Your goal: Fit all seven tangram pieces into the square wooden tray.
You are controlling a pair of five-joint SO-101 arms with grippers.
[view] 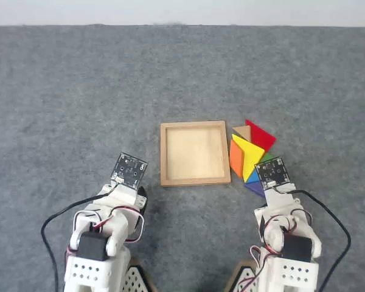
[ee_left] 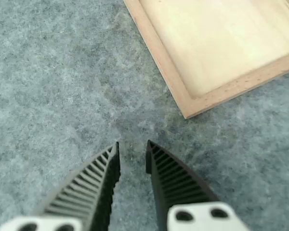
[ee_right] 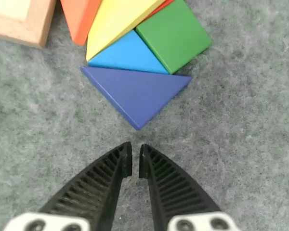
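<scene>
The square wooden tray (view: 165, 153) lies mid-table with nothing in it; one corner of it (ee_left: 188, 108) appears in the left wrist view. The tangram pieces lie bunched against its right side: red triangle (view: 260, 135), yellow triangle (view: 246, 155), orange piece (view: 235, 159), a tan piece (view: 242, 131), green square (ee_right: 173, 33), light blue triangle (ee_right: 127, 55) and purple triangle (ee_right: 135, 91). My right gripper (ee_right: 135, 145) is shut and empty over the carpet, just short of the purple triangle's point. My left gripper (ee_left: 132, 144) hovers near the tray's corner, its fingers a narrow gap apart, holding nothing.
Grey carpet (view: 79, 91) covers the whole table. The left arm (view: 103, 237) and right arm (view: 286, 237) stand at the near edge. A pale wall runs along the far edge.
</scene>
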